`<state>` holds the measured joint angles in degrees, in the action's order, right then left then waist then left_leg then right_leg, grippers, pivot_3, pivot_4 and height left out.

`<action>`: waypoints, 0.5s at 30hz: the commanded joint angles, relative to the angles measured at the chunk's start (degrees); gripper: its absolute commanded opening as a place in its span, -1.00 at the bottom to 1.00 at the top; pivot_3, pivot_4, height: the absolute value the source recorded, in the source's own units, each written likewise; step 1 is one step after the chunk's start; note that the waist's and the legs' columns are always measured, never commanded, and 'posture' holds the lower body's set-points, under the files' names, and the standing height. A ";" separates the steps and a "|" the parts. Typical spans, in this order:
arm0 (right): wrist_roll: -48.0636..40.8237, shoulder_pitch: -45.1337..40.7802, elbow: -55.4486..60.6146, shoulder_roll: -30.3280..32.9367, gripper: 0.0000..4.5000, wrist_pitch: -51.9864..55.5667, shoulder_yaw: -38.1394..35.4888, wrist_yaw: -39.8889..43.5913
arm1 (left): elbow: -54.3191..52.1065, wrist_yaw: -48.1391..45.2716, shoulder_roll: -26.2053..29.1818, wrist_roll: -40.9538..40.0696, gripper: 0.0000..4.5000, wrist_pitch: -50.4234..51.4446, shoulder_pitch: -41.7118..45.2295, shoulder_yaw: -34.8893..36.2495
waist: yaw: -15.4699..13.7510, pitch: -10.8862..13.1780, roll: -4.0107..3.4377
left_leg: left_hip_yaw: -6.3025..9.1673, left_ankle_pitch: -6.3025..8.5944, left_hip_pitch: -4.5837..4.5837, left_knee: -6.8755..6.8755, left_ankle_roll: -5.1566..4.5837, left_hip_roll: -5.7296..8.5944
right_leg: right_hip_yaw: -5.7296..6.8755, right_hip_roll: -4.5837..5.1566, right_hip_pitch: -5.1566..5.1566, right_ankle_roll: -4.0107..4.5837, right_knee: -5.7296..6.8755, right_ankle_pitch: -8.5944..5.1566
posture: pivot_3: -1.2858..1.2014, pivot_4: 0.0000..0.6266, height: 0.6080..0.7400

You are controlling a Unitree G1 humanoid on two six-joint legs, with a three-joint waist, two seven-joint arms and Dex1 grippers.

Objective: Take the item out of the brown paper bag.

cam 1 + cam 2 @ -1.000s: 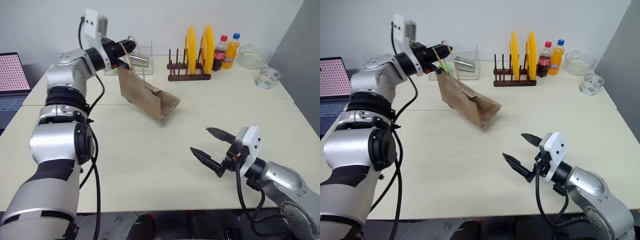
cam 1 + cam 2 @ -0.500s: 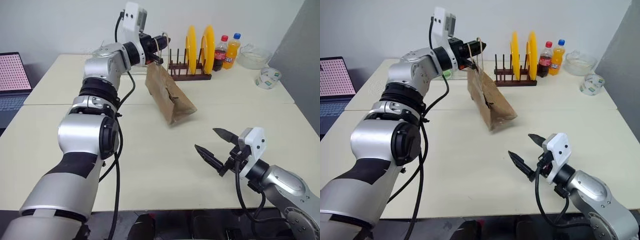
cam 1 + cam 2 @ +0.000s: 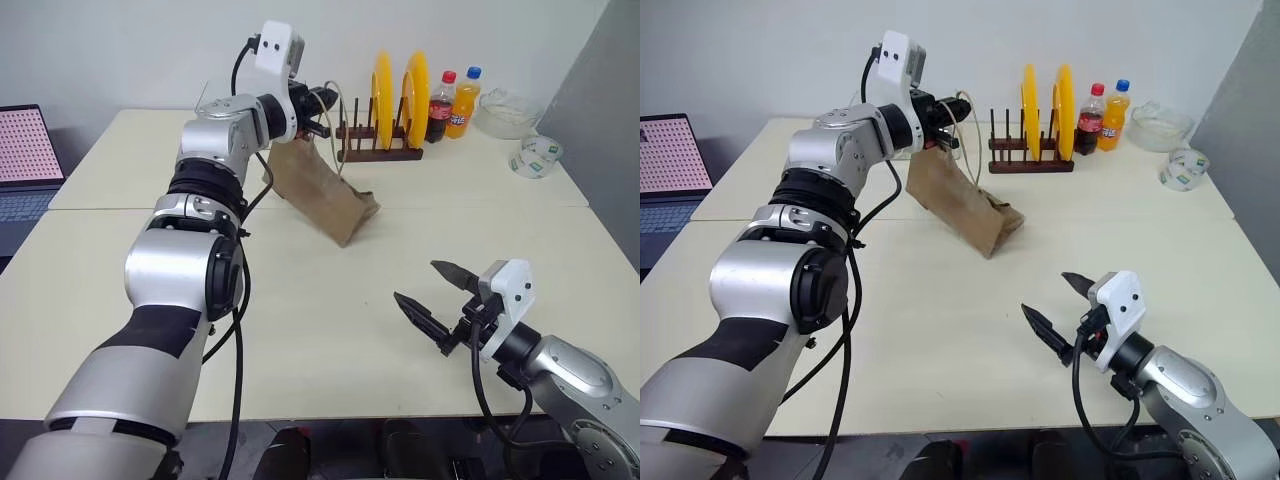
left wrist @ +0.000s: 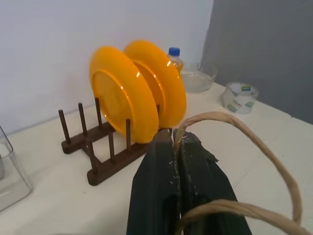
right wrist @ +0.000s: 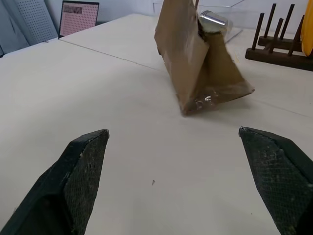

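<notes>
The brown paper bag leans tilted at the far middle of the table, its lower end resting on the tabletop. My left gripper is raised above the bag's upper end and is shut on a tan cord handle; in the left wrist view the black fingers are pressed together around the cord. My right gripper hovers open above the near right of the table, well short of the bag, with nothing between its fingers. The item is hidden.
A wooden rack with two yellow plates stands just behind the bag. A cola bottle, an orange bottle, a glass bowl and a tape roll sit far right. A laptop is at the left edge. A metal can lies behind the bag.
My left gripper has carried the bag's handle to the right, toward the plate rack, dragging the bag along. In the last half second the bag sank to a lower lean. The right arm shifted slightly to the right.
</notes>
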<state>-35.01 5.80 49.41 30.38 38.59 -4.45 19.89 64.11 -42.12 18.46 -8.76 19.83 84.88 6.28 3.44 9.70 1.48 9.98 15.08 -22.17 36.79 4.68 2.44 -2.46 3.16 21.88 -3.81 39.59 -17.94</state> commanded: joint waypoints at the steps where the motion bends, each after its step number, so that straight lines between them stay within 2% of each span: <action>1: -0.15 0.11 2.86 0.02 1.00 -0.99 -0.43 -0.16 | -7.11 -1.04 0.25 -0.43 -0.98 2.72 -0.25 -0.71 | -0.01 0.00 0.00 | 0.01 0.00 0.00 0.00 0.00 0.00 | 0.00 0.00 0.00 0.00 0.00 0.00 | 0.03 -0.52 1.00; 15: -0.01 -1.77 1.03 -0.12 1.00 -1.26 -0.79 -0.08 | -25.69 -0.52 4.45 -1.43 -0.98 19.50 -5.90 -1.84 | -0.07 0.00 0.00 | 0.00 0.00 0.01 0.09 0.00 0.00 | -0.03 0.00 0.02 0.00 0.12 0.00 | 0.03 -0.52 1.00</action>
<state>-34.97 4.84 49.26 30.37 38.44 -4.39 19.89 42.68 -42.86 22.07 -8.96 38.55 77.85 4.22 3.37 9.70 1.48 9.97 15.07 -22.16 36.88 4.68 2.44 -2.49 3.16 21.90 -3.81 39.72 -17.94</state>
